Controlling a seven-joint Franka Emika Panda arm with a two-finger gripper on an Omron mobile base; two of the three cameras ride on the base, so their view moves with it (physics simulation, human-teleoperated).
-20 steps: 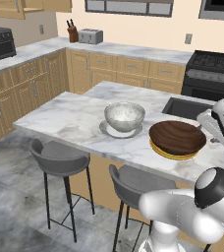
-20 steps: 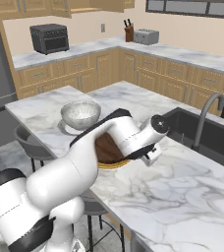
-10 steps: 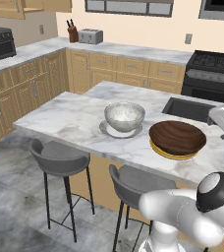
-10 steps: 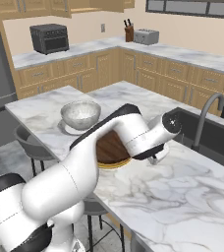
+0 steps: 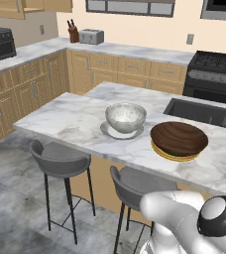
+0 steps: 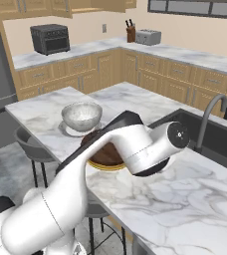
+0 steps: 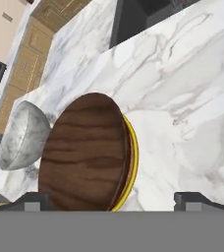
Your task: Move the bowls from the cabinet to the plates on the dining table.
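Note:
The grey-white stone bowl (image 5: 125, 116) sits upright on the pale grey plate (image 5: 110, 132) on the dining table (image 5: 60, 119). To its right, the dark wood bowl (image 5: 179, 138) rests on the yellowish plate (image 5: 170, 156). In the hand view my gripper (image 7: 113, 201) is open. It hovers above and apart from the wood bowl (image 7: 87, 155), whose plate rim (image 7: 132, 157) shows on one side, with the stone bowl (image 7: 20, 135) beyond. My arm (image 6: 135, 147) hides part of the wood bowl (image 6: 101, 153). The tan wall cabinet (image 5: 6, 7) hangs at the upper left.
A dark sink (image 5: 194, 111) with a curved faucet (image 6: 207, 119) is set into the island right of the bowls. Two grey stools (image 5: 60, 161) (image 5: 135, 181) stand at its near side. A black stove (image 5: 211, 69), toaster (image 5: 91, 35) and toaster oven (image 6: 50, 39) line the back counters.
My hand has drawn back to the right, away from the wood bowl and out of the left base view. Both bowls stay on their plates. The gripper stays open.

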